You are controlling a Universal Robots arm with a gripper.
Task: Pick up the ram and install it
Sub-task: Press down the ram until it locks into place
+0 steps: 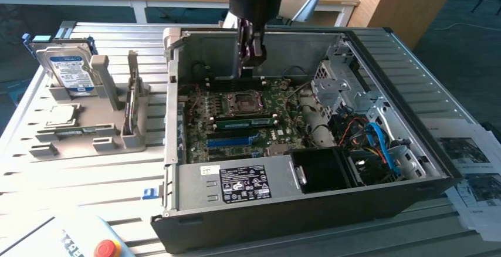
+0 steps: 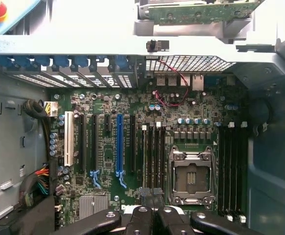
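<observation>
— Two views to go on. Where is the ram?

— Not with me. The ram stands on its long edge in the grey holder on the table, at the exterior view's left of the computer case. Its long axis runs from left to right in that view, roughly square to the case's side wall, and its flat faces point near and far.

— And your fingers?

— My fingers are pressed together with nothing between them. They hang inside the open case, well short of its far wall, high above the memory slots on the near side of the CPU socket.

— What does the wrist view add?

— It looks straight down on the board: the CPU socket lies next to my fingertips, black memory slots run on both sides of it, and a long blue slot lies further off. Past the case wall I see a green strip of the larger upright card in the holder.

— And the exterior view?

— It shows the holder whole, with a hard drive upright in it.
</observation>
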